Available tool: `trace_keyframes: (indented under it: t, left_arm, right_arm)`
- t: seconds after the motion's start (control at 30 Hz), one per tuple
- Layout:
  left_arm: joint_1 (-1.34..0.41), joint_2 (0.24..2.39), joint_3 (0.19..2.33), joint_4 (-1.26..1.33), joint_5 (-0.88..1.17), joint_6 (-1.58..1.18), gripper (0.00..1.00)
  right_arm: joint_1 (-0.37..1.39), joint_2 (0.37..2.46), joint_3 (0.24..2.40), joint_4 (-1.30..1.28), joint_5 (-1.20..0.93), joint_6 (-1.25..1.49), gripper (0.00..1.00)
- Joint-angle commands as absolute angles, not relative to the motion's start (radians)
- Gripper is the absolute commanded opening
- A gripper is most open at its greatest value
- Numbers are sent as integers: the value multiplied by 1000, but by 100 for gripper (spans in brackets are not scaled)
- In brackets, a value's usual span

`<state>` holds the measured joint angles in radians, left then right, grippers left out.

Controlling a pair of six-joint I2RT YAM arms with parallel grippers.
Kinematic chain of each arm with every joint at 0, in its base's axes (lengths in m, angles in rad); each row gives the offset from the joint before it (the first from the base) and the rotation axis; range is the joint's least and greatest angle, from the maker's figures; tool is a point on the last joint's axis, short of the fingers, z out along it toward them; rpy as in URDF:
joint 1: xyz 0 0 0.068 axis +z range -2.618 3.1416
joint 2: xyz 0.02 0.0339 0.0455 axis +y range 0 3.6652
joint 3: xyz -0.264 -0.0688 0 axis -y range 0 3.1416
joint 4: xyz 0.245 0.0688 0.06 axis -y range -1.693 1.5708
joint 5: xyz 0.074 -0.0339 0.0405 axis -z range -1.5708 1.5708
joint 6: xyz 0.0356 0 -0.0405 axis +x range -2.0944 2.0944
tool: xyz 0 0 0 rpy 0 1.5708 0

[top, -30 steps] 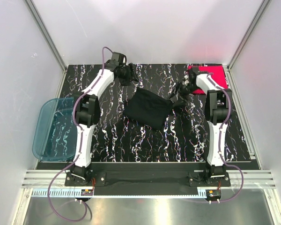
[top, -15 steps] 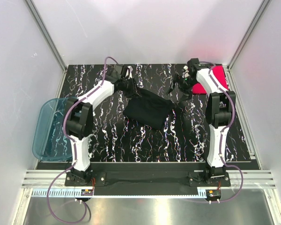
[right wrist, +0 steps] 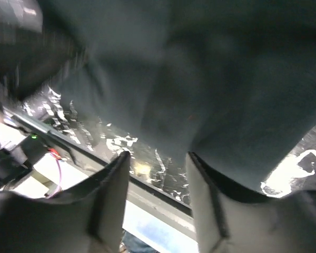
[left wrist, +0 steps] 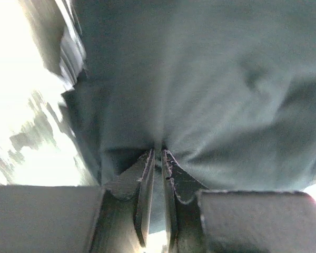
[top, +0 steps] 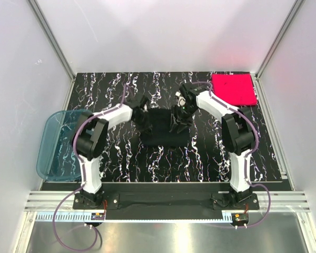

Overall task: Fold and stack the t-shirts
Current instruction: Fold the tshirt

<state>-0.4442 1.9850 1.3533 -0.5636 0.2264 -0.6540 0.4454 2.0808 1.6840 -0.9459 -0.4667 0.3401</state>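
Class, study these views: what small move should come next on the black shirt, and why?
Probably keep the left gripper shut and pull toward the front: it pinches the black shirt, which lies as a compact block, while the right gripper stands open.

L pincer [left wrist: 158, 152] clamped | R pincer [right wrist: 157, 156] fingers apart | both angled inward

White walls [top: 163, 31], black marbled table [top: 163, 163]

No text, label, brand or number can be read anywhere; the plain black cloth shirt [top: 160, 132] and the bright pink-red folded shirt [top: 233, 88] show none.
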Motion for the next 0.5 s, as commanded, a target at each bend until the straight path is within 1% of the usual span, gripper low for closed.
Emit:
trace_keyframes:
  t: [0.0, 0.03, 0.1, 0.13, 0.2, 0.23, 0.37, 0.47]
  left_arm:
    - [-561, 1879, 1165, -588, 193, -722, 18]
    - [-613, 1817, 1132, -575, 190, -742, 19]
    - [-658, 1767, 1067, -566, 183, -791, 19]
    - [-690, 1743, 1054, -574, 173, -810, 19]
    - [-701, 1674, 1037, -603, 140, -818, 21]
    - [-700, 1651, 1026, -607, 114, -818, 22]
    - [-675, 1595, 1078, -659, 55, -753, 26]
    - [-647, 1580, 1086, -640, 84, -738, 27]
  right_arm:
    - [434, 1993, 1576, -861, -482, 345, 47]
    - [436, 1974, 1545, -848, -480, 345, 43]
    - [437, 1916, 1447, -818, -480, 344, 37]
    - [437, 1899, 1386, -809, -485, 339, 30]
    - [437, 1856, 1333, -789, -483, 328, 28]
    - [437, 1845, 1315, -787, -473, 325, 24]
    - [437, 1806, 1262, -764, -482, 322, 23]
    - [437, 1821, 1278, -746, -512, 336, 23]
